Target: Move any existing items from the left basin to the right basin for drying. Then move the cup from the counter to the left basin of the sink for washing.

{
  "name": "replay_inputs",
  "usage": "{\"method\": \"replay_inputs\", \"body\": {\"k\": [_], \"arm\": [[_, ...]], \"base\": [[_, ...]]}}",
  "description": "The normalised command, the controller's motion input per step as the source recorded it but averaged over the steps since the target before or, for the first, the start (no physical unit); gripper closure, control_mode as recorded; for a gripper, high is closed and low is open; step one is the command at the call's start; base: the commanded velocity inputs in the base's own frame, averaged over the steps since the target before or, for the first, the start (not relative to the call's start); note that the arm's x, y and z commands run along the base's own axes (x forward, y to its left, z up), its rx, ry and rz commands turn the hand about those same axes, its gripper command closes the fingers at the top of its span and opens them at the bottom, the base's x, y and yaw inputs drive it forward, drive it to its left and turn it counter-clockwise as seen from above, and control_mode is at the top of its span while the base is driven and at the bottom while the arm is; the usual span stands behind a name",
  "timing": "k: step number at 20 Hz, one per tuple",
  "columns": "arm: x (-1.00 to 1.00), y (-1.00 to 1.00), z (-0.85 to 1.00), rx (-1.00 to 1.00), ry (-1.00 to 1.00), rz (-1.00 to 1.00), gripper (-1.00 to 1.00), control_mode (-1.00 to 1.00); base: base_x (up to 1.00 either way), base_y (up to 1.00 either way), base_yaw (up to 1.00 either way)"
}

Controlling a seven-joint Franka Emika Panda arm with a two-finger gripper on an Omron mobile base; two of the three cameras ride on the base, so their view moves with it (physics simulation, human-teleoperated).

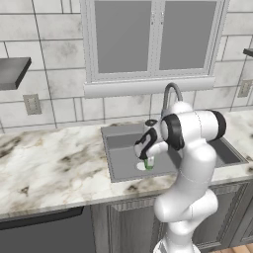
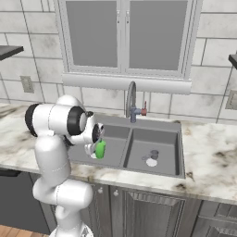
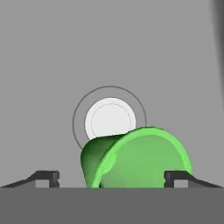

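The cup [image 3: 140, 159] below my hand [image 3: 111, 177] is bright green, darker inside its rim; the left basin [image 3: 52, 52] is matte dark grey with a pale round drain [image 3: 109, 118]; the table [image 1: 49, 168] is white marble veined brown and grey.

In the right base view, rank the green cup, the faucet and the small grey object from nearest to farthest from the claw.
1. Green cup, at the open claw, over the left basin.
2. Faucet, behind the sink.
3. Small grey object, in the right basin.
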Motion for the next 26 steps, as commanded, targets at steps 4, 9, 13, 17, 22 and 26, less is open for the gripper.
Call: {"method": "replay_inputs", "body": {"k": [4,9,13,17,22,26], "arm": [[-0.26,0.00,0.80,0.04,-0.05,0.00,-1.00,-1.00],[-0.20,0.02,0.99,0.01,-0.03,0.00,-1.00,-1.00],[-0.14,0.06,1.00,0.00,0.00,0.00,-1.00,-1.00],[-0.20,0.01,1.00,0.00,0.00,0.00,-1.00,-1.00],[-0.37,0.00,1.00,0.00,0.00,-0.01,-1.00,-1.00],[-0.45,-0.08,0.64,0.02,-0.05,0.00,-1.00,-1.00]], "base": [[0.00,0.00,0.00],[0.00,0.00,0.00],[0.00,0.00,0.00],[0.00,0.00,0.00],[0.00,0.00,0.00],[0.00,0.00,0.00]]}}
